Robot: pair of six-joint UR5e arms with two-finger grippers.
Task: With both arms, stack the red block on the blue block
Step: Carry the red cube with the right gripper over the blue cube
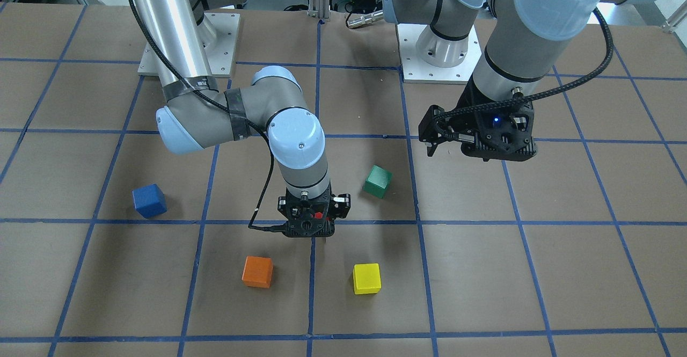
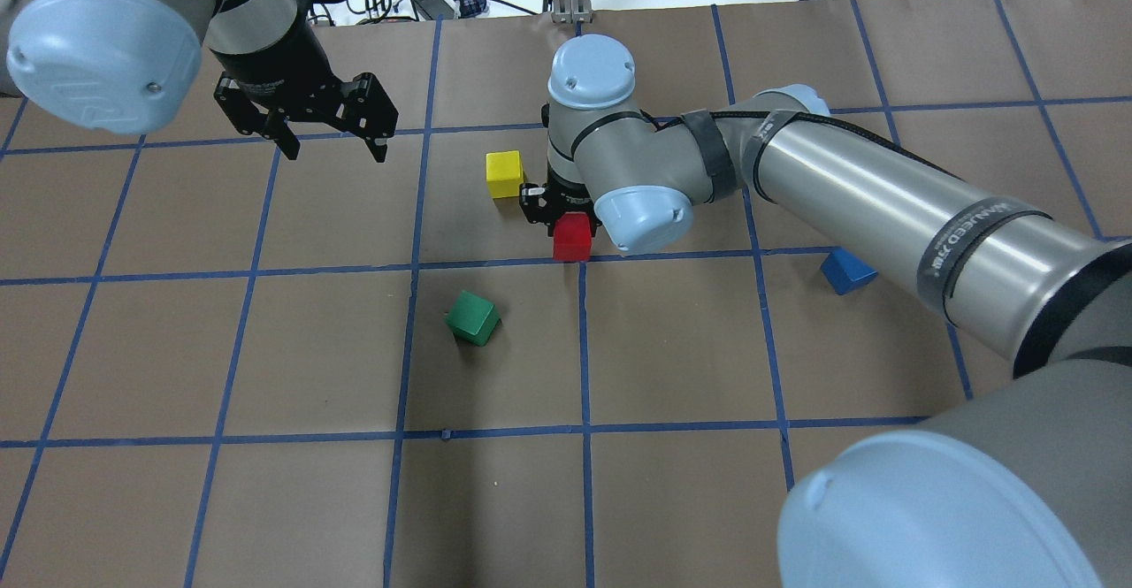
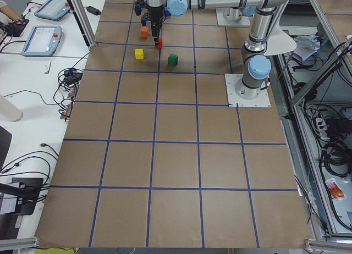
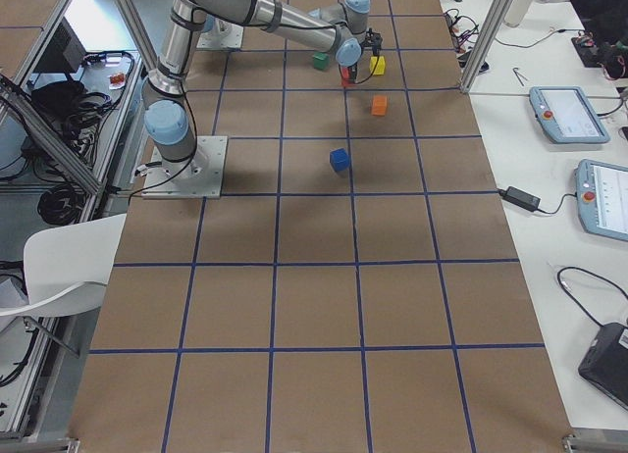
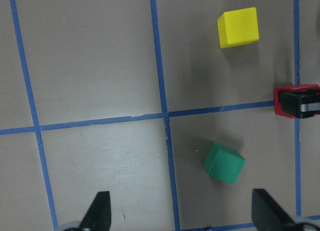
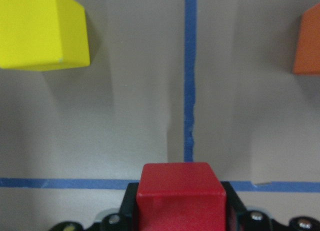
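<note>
Right gripper (image 2: pixel 566 217): centre of the overhead view, pointing down, fingers clenched on the red block (image 2: pixel 572 236).
Red block: just above a blue tape line in the overhead view, with the yellow cube (image 2: pixel 504 173) near it to the upper left.
Blue block (image 1: pixel 149 200): on the table (image 1: pixel 563 271), left of centre in the front-facing view, well apart from the red block.
Left gripper (image 2: pixel 334 150): upper left of the overhead view, jaws spread wide, nothing between them.
Other cubes: green cube (image 1: pixel 377 181) just right of centre in the front-facing view; orange cube (image 1: pixel 257 271) lower left of centre.
</note>
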